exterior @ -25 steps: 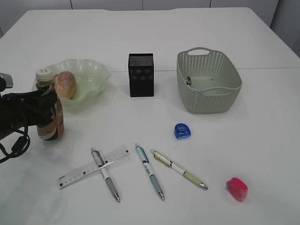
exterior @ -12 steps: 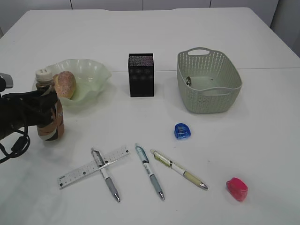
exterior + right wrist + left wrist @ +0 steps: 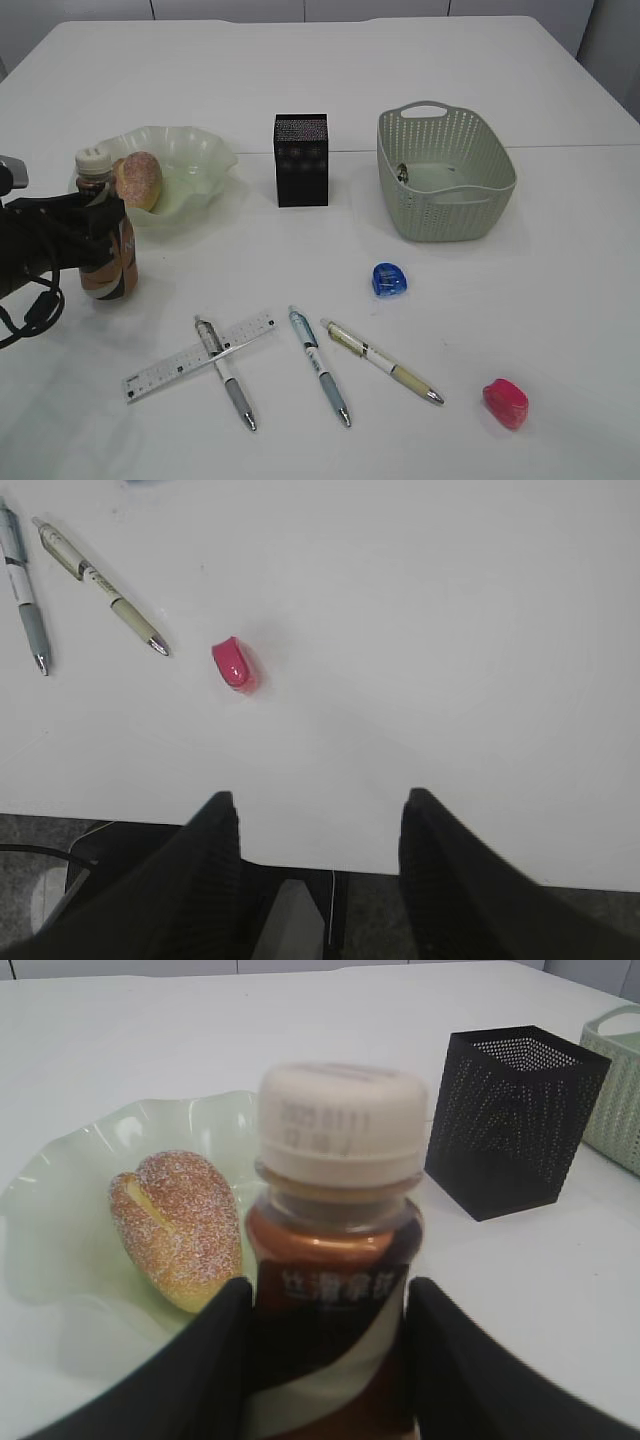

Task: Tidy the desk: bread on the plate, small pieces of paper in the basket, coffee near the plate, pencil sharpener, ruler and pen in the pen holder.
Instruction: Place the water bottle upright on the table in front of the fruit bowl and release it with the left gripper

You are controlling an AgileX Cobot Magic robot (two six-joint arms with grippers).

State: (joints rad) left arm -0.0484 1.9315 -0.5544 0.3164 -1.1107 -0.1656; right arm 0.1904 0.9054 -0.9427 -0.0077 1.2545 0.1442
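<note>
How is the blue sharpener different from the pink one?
The blue sharpener is blue; the pink sharpener is bright pink. The blue one lies near the middle of the desk, close in front of the basket; the pink one lies by the front edge, right of the pens. Both are small, rounded, and lie loose on the desk, not yet in the pen holder.

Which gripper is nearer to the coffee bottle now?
Left. The left gripper has its fingers on both sides of the coffee bottle, beside the plate. The right gripper hangs open past the desk's near edge, far away.
</note>
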